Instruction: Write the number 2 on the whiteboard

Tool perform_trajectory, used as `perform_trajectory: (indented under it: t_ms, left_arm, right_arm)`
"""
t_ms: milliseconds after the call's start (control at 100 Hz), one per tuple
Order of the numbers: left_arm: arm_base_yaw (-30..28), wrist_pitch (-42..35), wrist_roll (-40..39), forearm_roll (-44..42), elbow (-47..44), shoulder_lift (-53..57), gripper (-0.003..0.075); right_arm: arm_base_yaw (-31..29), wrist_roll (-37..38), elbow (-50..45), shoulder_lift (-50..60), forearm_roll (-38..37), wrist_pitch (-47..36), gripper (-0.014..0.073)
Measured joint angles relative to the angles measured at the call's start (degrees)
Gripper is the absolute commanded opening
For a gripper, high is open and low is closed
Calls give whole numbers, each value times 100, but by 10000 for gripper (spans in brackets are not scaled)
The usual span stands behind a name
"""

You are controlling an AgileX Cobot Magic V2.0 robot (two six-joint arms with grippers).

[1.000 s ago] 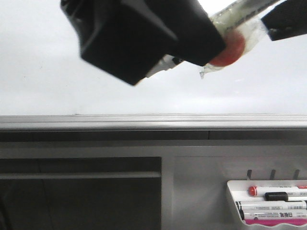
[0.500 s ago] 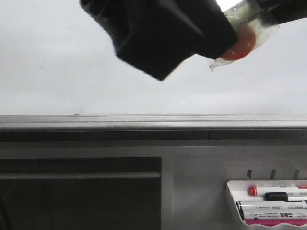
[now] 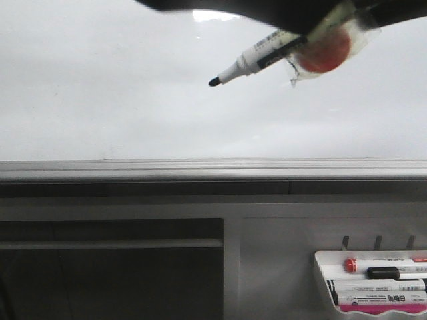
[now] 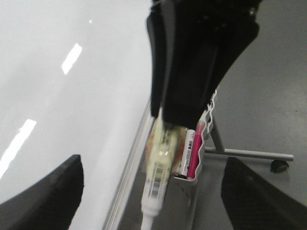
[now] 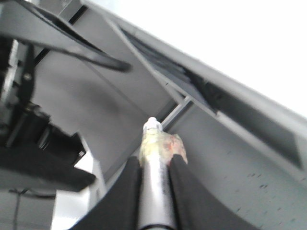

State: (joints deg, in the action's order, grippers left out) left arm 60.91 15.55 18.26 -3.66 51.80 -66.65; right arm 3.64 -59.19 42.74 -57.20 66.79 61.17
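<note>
Glossy whiteboard (image 3: 100, 87) carries no digit; one marker (image 3: 257, 59) pinched in the right gripper (image 5: 154, 165). Left gripper (image 4: 151, 191) spread wide. One tray (image 3: 323, 277) holds about five pens.

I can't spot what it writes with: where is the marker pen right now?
In the front view the marker pen is at upper right, in front of the whiteboard, held in the right gripper, black tip pointing down-left.
</note>
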Motion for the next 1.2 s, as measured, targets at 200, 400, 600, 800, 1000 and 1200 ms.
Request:
perform_trajectory:
  t_ms: [200, 400, 600, 800, 1000, 1200]
  left_arm:
    - [-1123, 59, -726, 234, -429, 852, 335]
    - [-1988, -814, -887, 1096, -1257, 1679, 197]
    - [-2270, -1066, -897, 1383, -1678, 2067, 74]
    - [-2270, -1076, -901, 1414, -1702, 2118, 62]
    - [-2270, -1076, -901, 1418, -1702, 2118, 62]
    - [-2270, -1076, -901, 1418, -1702, 2118, 62]
  right_arm:
    - [0, -21, 0, 643, 44, -1103, -67]
    - [0, -401, 0, 790, 412, -1686, -67]
    - [36, -1088, 0, 409, 987, -2084, -67]
    - [320, -1710, 0, -199, 1304, -2380, -67]
    - [781, -2239, 0, -688, 1683, -3049, -67]
    - [1077, -2762, 0, -1074, 2170, -3470, -67]
